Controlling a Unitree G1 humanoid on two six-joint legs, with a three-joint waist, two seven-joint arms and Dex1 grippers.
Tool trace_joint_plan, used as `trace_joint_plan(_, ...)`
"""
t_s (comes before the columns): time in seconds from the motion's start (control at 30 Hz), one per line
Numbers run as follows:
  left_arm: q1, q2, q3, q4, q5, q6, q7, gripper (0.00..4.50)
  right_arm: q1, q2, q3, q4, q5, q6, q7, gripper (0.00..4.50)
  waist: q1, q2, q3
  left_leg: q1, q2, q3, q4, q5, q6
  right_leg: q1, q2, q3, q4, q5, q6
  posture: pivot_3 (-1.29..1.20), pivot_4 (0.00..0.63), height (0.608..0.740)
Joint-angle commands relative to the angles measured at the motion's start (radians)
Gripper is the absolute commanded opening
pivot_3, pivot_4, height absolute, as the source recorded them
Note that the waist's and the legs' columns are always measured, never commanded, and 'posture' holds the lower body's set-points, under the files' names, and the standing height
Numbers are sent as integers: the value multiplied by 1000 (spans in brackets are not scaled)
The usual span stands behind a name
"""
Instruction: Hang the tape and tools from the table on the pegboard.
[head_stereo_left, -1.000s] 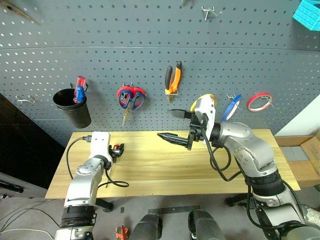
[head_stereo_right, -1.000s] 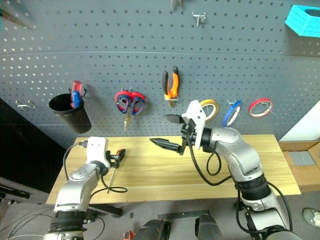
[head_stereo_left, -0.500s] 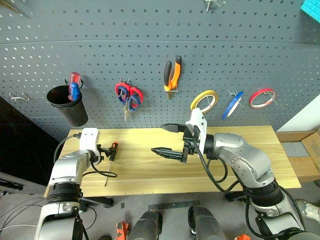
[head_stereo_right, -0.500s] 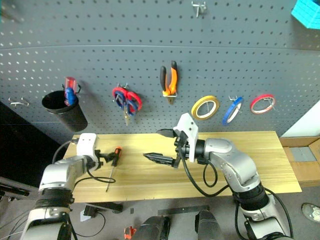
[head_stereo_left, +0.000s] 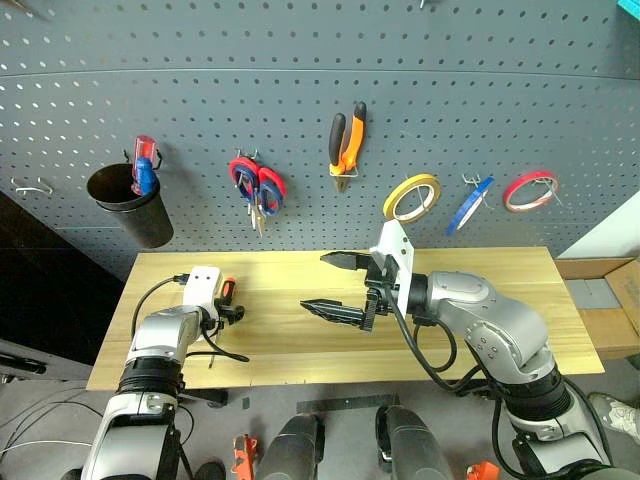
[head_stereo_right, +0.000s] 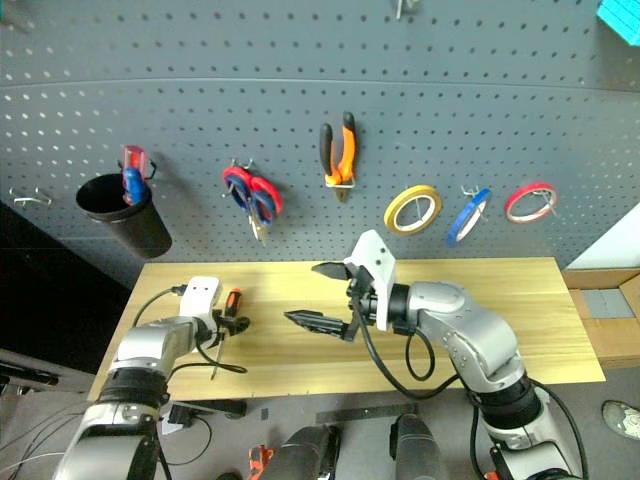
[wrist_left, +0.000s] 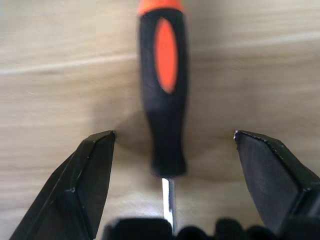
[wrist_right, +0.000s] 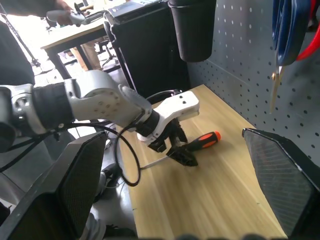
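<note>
The slim screwdriver (wrist_left: 162, 100) with its orange-and-black handle lies on the wooden table (head_stereo_left: 505, 262) at the left. My left gripper (wrist_left: 173, 135) is open, tilted down over it, with a finger on each side of the handle and not touching it. My right gripper (head_stereo_left: 313, 282) is open and empty, held above the table's middle and pointing left. On the pegboard (head_stereo_left: 300, 60) hang the orange-handled pliers (head_stereo_left: 346, 145), the blue tape (head_stereo_left: 466, 205), and the dark-blue-handled scissors (head_stereo_left: 268, 192) next to a red-handled pair.
A yellow tape roll (head_stereo_left: 412, 197) and a red one (head_stereo_left: 530, 190) hang beside the blue tape. A black cup (head_stereo_left: 128, 205) holding a red-and-blue tool hangs at the left. A black cable (head_stereo_left: 232, 352) loops by the left arm. A cardboard box (head_stereo_left: 605, 315) stands right of the table.
The camera has tilted. My left gripper has sunk and pitched down, and now straddles the screwdriver's handle. The right gripper has drawn back slightly, still open.
</note>
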Motion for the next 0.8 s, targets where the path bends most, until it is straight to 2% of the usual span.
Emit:
trace_joint_plan(0.03, 9, -3, -6, 10, 18, 24, 12, 3451, -1, 2, -9, -38, 19, -2, -5, 4500, -1, 0, 0, 0, 0, 0, 0, 0, 0, 0, 0, 0, 0, 0, 0, -4, 303, 740)
trace_joint_plan(0.17, 81, 25, 14, -124, 9, 74, 11, 2049, -11, 0, -10, -21, 16, -13, 5, 4500, -10, 0, 0, 0, 0, 0, 0, 0, 0, 0, 0, 0, 0, 0, 0, 6, 295, 740)
trace_joint_plan(0.33, 268, 39, 63, -520, -21, 114, 16, 498, -44, 7, -29, 5, 56, -32, 53, 4500, -22, 0, 0, 0, 0, 0, -1, 0, 0, -1, 0, 1, 0, 0, 0, 18, 265, 740)
trace_joint_plan(0.47, 384, -4, 136, -806, -78, 118, 28, 496, -74, 18, -50, 43, 73, -64, 94, 4500, -15, 0, 0, -2, 1, 0, -1, 0, 0, -1, 0, 0, -1, 0, 0, 44, 229, 740)
trace_joint_plan(0.57, 454, -88, 192, -1005, -126, -21, 40, 496, -112, 26, -47, 82, 78, -104, 146, 4500, 2, 0, -2, -1, 0, 0, -1, 0, -1, 0, 0, -1, -1, 0, 0, 68, 194, 740)
trace_joint_plan(0.63, 477, -137, 224, -1073, -139, -117, 53, 496, -132, 32, -41, 108, 74, -127, 174, 4500, 9, -1, -4, -1, 0, 0, -1, 0, -1, 0, 0, -1, -2, 0, 0, 86, 176, 740)
trace_joint_plan(0.73, 508, -204, 276, -1128, -114, -415, 64, 496, -171, 44, -31, 157, 73, -167, 235, 4500, 16, -2, -10, -1, 0, 0, -1, 1, -1, 0, 0, -2, -1, 0, 0, 124, 142, 740)
trace_joint_plan(0.8, 504, -204, 303, -1118, -104, -473, 79, 496, -188, 51, -24, 185, 72, -188, 271, 4500, 24, -2, -19, -1, 0, 1, -1, 1, -1, 0, 0, -2, -2, 0, 0, 142, 133, 740)
